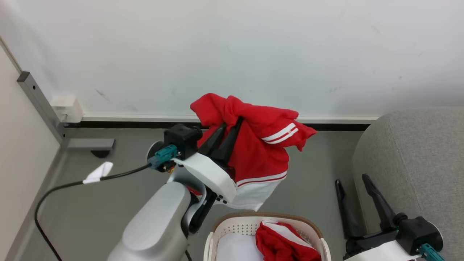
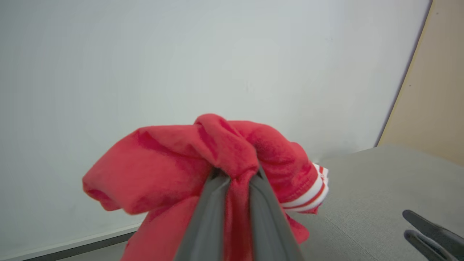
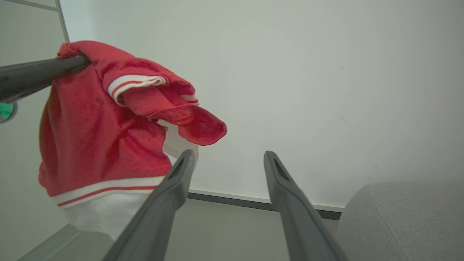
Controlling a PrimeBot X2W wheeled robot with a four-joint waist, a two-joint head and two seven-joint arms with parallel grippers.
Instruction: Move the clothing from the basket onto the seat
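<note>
The left gripper (image 1: 232, 122) is clamped shut on a bunch of a red garment (image 1: 253, 152), holding it up in the air in front of the white wall (image 1: 232, 43). The cloth bulges over and around the two dark fingertips and hangs down to the gripper's right side. One sleeve with paired white stripes sticks out sideways, and the white hem panel is the lowest part. From the left wrist, the fabric is pinched in the narrow gap between the fingers (image 2: 206, 214) and spills out on both sides.

The hem hangs just above the far rim of the basket (image 1: 232, 228), which sits on the floor close in front of the robot. A second red garment (image 1: 282, 243) lies crumpled inside it, beside some white cloth.

The seat (image 1: 417, 156) stands off to the robot's right, well apart from the lifted garment, its rounded grey edge facing the basket. Bare grey floor (image 1: 315, 174) lies between them, and the air above it is open. The right gripper (image 1: 353, 181) stands just beside that edge with its fingers spread wide and nothing between them. Over on the left, a metal post (image 1: 40, 105) and a black cable (image 1: 65, 186) are near the wall.
</note>
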